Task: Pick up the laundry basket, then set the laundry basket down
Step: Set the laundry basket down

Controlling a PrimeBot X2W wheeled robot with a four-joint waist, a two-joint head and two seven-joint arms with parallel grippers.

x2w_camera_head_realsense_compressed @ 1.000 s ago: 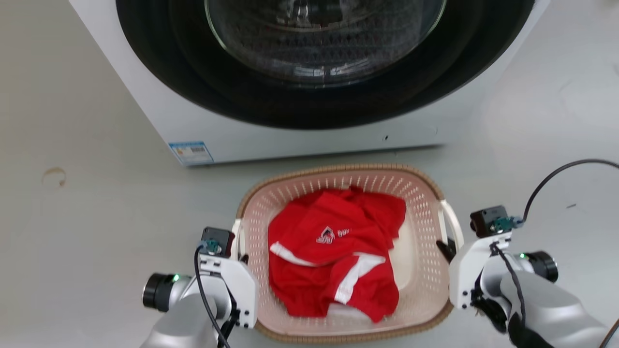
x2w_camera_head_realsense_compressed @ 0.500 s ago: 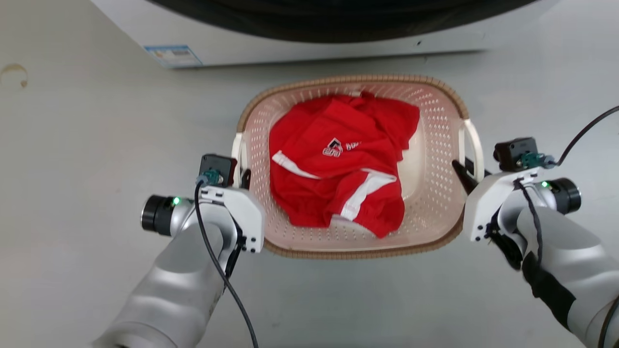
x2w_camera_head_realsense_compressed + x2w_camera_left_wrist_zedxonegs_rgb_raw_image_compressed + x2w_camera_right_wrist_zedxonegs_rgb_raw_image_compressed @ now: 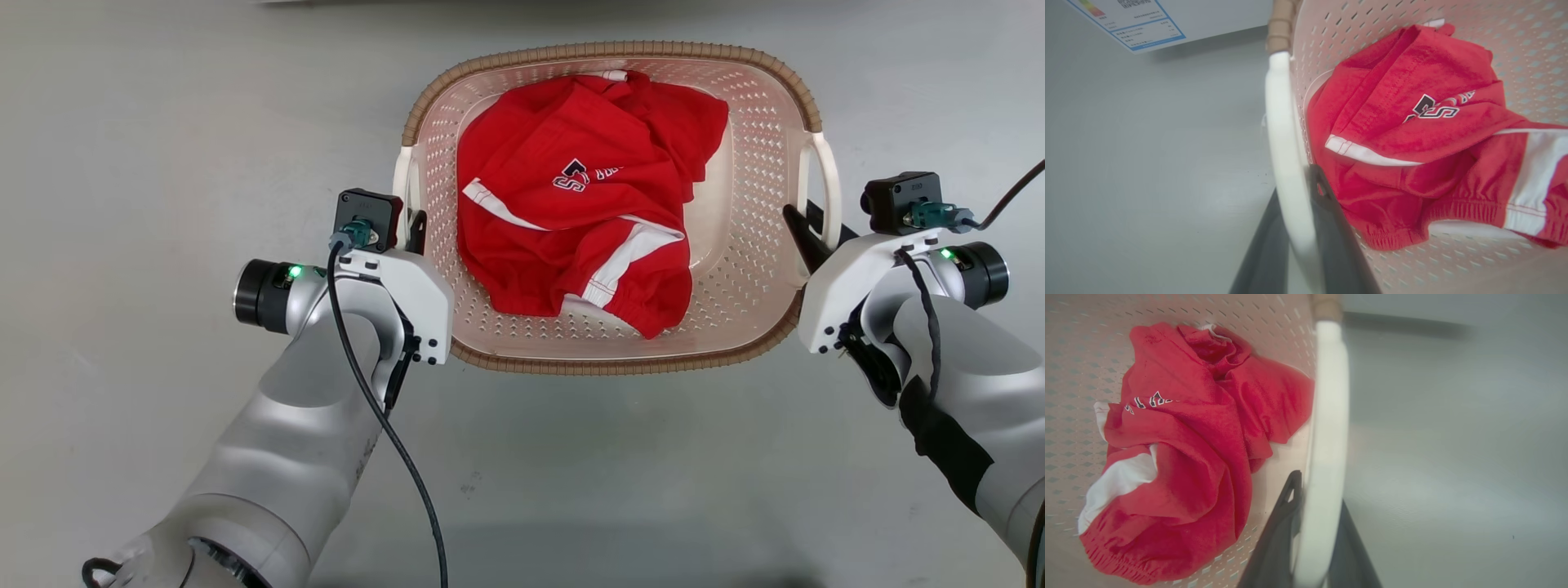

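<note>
A crumpled red garment (image 3: pixel 580 204) lies in a heap, with white stripes (image 3: pixel 629 253) along one side and a dark-and-white logo (image 3: pixel 574 175) on its upper fold. The pale grey floor (image 3: pixel 163 122) spreads all round, faintly scuffed. In the left wrist view a blue-edged label (image 3: pixel 1135 24) sits on a white appliance panel (image 3: pixel 1224 16) above that floor

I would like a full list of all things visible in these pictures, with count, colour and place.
laundry basket: one, pale pink, brown rim, between the arms.
handles: two, white, one on each basket side.
red clothing: one heap, red with white stripes, inside the basket.
washer: one, white, labelled, beyond the basket.
floor: grey, all around.
cables: two, black, along the arms.
left gripper: dark, clamping the left handle.
right gripper: dark, clamping the right handle.
</note>
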